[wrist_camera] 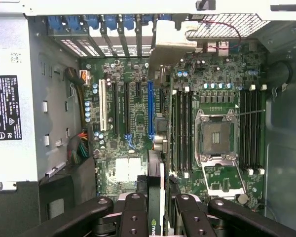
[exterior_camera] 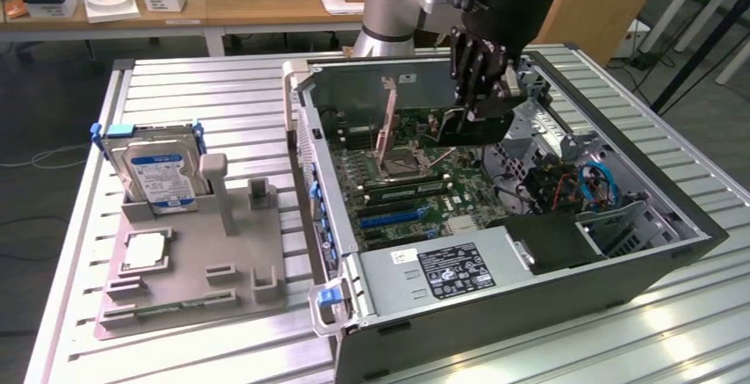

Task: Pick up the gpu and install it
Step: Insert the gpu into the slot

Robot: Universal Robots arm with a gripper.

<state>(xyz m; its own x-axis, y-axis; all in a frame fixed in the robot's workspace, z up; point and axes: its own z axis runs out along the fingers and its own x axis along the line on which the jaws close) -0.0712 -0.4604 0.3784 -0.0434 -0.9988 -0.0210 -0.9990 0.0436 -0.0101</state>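
The gripper (wrist_camera: 158,210) is seen pressed onto the gpu (wrist_camera: 156,173), with one dark finger (wrist_camera: 133,215) set against each flat face, so that the card is pinched across its thickness near its upper edge. In the exterior view the gripper (exterior_camera: 479,103) is held above the open computer case (exterior_camera: 656,252), with the gpu (exterior_camera: 480,129) hanging directly beneath the fingers as a dark block.

The card is judged to be light and stiff, yet fragile. Its faces are smooth and could slip under a loose pinch, and its components and contact edge should not be squeezed. A hold on the flat faces along the top edge, as is shown now, is judged the safest.

From the wrist view the gpu is seen edge-on as a slim strip, ending at its silver end bracket (wrist_camera: 170,47) by the rear openings of the case. It is held above the motherboard (wrist_camera: 128,170), running parallel to and just beside the blue expansion slot (wrist_camera: 150,106), between that slot and the memory slots (wrist_camera: 182,128). The card is judged not yet seated. Farther out lie the processor socket (wrist_camera: 215,138) and the power supply (exterior_camera: 451,270).
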